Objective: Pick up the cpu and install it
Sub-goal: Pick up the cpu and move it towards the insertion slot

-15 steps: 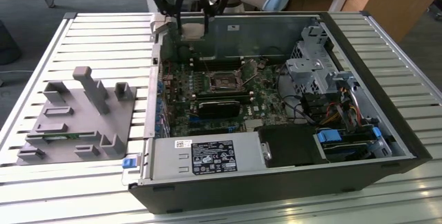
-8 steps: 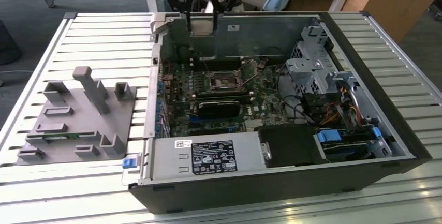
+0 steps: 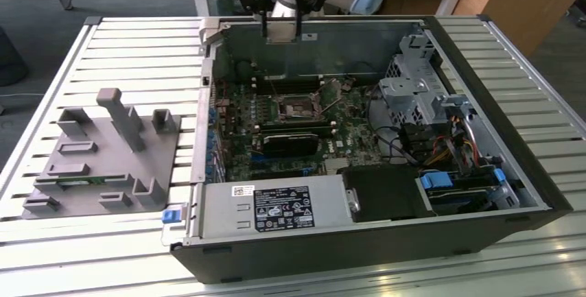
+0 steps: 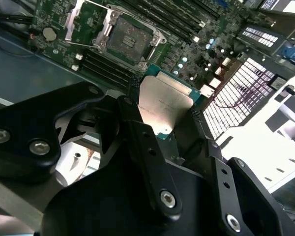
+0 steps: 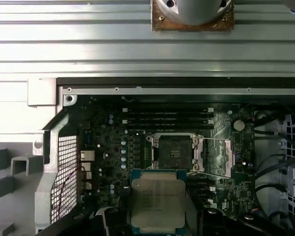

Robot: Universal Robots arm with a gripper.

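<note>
My gripper (image 3: 280,14) hangs above the far wall of the open computer case (image 3: 213,57), shut on the cpu (image 3: 281,29), a flat silvery square with a green rim. In both wrist views the cpu (image 4: 164,103) (image 5: 158,199) sits face-on between the black fingers (image 4: 137,128) (image 5: 202,219). Below it on the green motherboard (image 3: 344,136) lies the empty cpu socket (image 3: 298,110) (image 4: 130,39) (image 5: 176,152), its metal load plate (image 5: 216,157) swung open to one side. The cpu is held well above the board, offset from the socket.
A grey fixture (image 3: 101,160) with upright posts stands on the slatted table (image 3: 110,43) at the exterior view's left. Inside the case are a black block (image 3: 288,144), a power supply (image 3: 274,208), a drive cage (image 3: 412,91) and cables (image 3: 453,149).
</note>
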